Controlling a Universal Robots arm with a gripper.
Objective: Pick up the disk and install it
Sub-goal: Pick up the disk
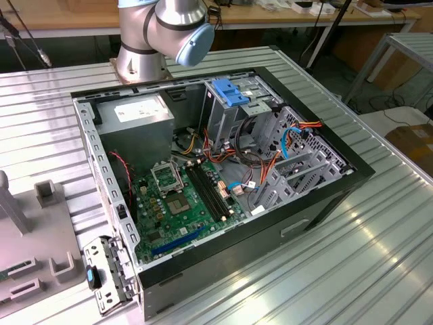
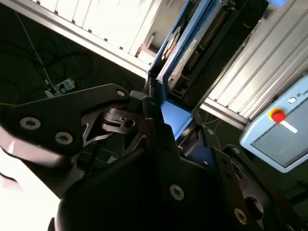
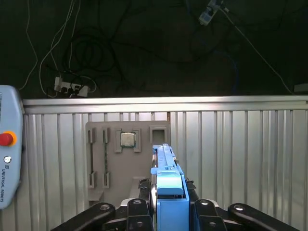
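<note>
1. Exterior view first: the open computer case [image 1: 223, 169] lies on the ribbed metal counter [image 1: 379, 230], green motherboard [image 1: 186, 196] facing up. A light-blue latch plate [image 1: 230, 91] sits on top of the drive cage. The grey box [image 1: 139, 115] with its white label is beside it, toward the exterior view's left. The arm's base [image 1: 145, 47] stands just behind the case.
2. Over to the first wrist view: the claw [image 3: 168, 204] is pinching the disk [image 3: 166, 168] edge-on, black fingers [image 3: 144, 202] pressed against the blue rails on either side. Beyond it a grey fixture plate [image 3: 127, 159] rests on the counter with a chip [image 3: 127, 139] seated in it. A pendant's red button [image 3: 6, 139] glows at the edge.
3. Second wrist view: the disk [image 2: 187, 48] is gripped at one end (connector side facing the camera), with the ribbed counter behind it.
</note>
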